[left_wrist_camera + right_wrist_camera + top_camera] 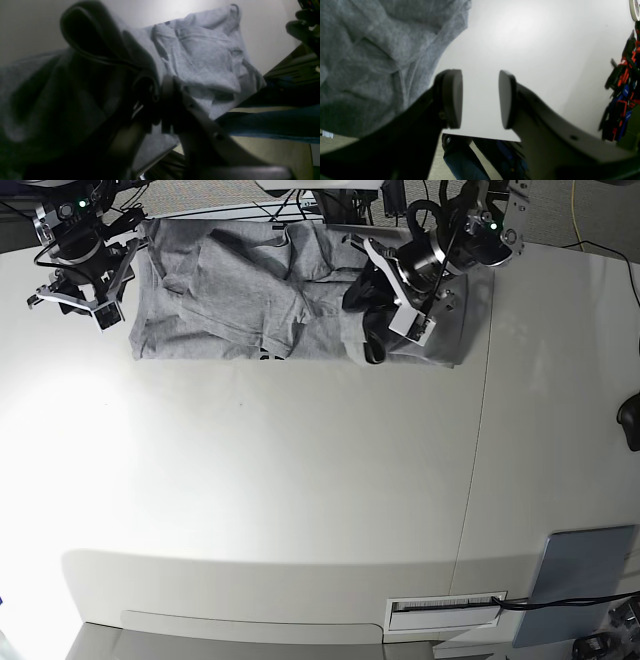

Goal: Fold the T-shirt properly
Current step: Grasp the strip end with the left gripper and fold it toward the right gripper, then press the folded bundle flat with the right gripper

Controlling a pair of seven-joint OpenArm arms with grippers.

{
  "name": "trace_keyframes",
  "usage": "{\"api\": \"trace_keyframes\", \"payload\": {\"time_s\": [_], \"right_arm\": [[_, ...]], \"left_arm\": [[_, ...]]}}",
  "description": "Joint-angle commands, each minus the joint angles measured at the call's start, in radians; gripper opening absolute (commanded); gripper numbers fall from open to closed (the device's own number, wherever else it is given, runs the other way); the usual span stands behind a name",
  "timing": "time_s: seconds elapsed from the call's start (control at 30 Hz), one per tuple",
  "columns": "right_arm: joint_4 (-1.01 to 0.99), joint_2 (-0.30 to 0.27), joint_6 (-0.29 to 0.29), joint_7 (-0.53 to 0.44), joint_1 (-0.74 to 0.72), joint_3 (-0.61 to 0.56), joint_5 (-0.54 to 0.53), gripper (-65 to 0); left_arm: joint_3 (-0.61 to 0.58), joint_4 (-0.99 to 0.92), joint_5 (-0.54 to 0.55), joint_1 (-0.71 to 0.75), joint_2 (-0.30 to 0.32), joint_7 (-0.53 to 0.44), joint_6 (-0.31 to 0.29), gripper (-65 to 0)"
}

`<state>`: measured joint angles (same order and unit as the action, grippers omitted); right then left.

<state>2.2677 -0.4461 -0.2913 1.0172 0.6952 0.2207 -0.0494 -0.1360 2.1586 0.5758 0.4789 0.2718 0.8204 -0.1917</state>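
1. Grey heather cloth fills most of the left wrist view; the near half is dark and blurred, so the fingertips of the left gripper (160, 100) are hard to make out where the folds cover them.
2. One T-shirt (290, 305) lies crumpled along the far edge of the white table (300, 500). Its upper margin runs under the robot's base hardware in the base view, and only scraps of black lettering show at its near hem.
3. Two grippers are in view. One grey-blue pad (575, 585) rests at the table's near corner on the base view's right, its right edge cut off by the frame.
4. Left arm: it reaches over the shirt's end on the base view's right, wrist turned down toward the cloth. Its jaws are pressed together on a bunched fold of the T-shirt (200, 57), which drapes over the fingers.
5. Right arm: it stands at the shirt's other end, on the base view's left, the right gripper (75, 290) beside the sleeve edge. In the right wrist view the right gripper (480, 98) has its two round pads (452, 97) spread apart, bare table between them, nothing held; the T-shirt (370, 62) lies just beside the one finger.
6. Red, blue and black clutter (622, 92) at the right wrist view's edge is too cropped to identify.
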Motion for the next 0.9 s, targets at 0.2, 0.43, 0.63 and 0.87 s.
{"api": "trace_keyframes", "payload": {"time_s": [0.2, 0.43, 0.63, 0.87], "right_arm": [[0.016, -0.011, 0.005, -0.011, 0.003, 0.008, 0.012, -40.8], [0.016, -0.011, 0.005, -0.011, 0.003, 0.008, 0.012, -40.8], [0.016, -0.011, 0.005, -0.011, 0.003, 0.008, 0.012, -40.8], [0.016, -0.011, 0.005, -0.013, 0.003, 0.008, 0.012, -40.8]], "left_arm": [[0.001, 0.016, 0.12, -0.015, -0.041, -0.055, -0.154, -28.4], [0.016, 0.018, 0.104, -0.016, -0.053, 0.019, -0.227, -28.1], [0.036, 0.018, 0.018, 0.002, -0.053, 0.203, -0.351, -28.1], [0.034, 0.018, 0.005, 0.072, -0.053, 0.197, -0.506, -30.3]]}}
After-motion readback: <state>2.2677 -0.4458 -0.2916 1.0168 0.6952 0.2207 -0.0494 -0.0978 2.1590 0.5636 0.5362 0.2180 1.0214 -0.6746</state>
